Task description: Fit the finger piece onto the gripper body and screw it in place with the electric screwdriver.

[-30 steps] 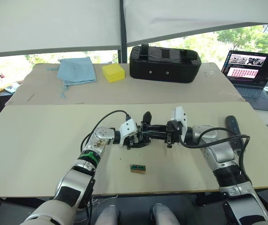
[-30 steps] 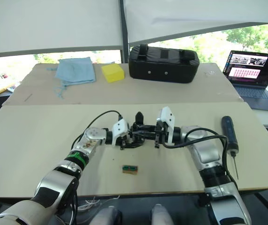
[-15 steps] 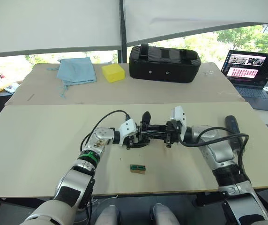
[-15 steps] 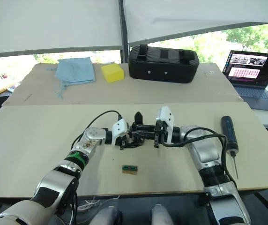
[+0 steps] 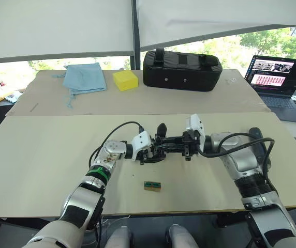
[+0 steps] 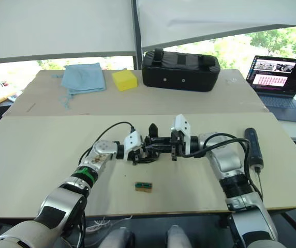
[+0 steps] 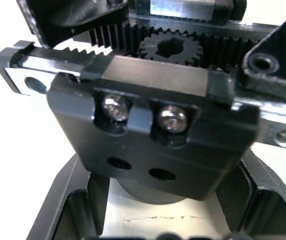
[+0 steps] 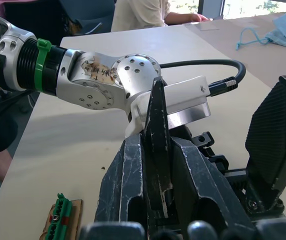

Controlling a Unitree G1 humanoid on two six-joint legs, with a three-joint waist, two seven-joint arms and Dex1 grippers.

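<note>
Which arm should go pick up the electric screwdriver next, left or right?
Probably the right. The electric screwdriver lies on the table beside the right arm, far from the left end effector, which is steadying the gripper body. But the right end effector is shut on the finger piece, which must be seated first.

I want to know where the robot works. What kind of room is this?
Probably a workshop or lab by big windows. An open laptop sits on a side table, a black carrying case rests nearby, and an electric screwdriver lies on the pale worktable beside a gripper body being assembled.
</note>
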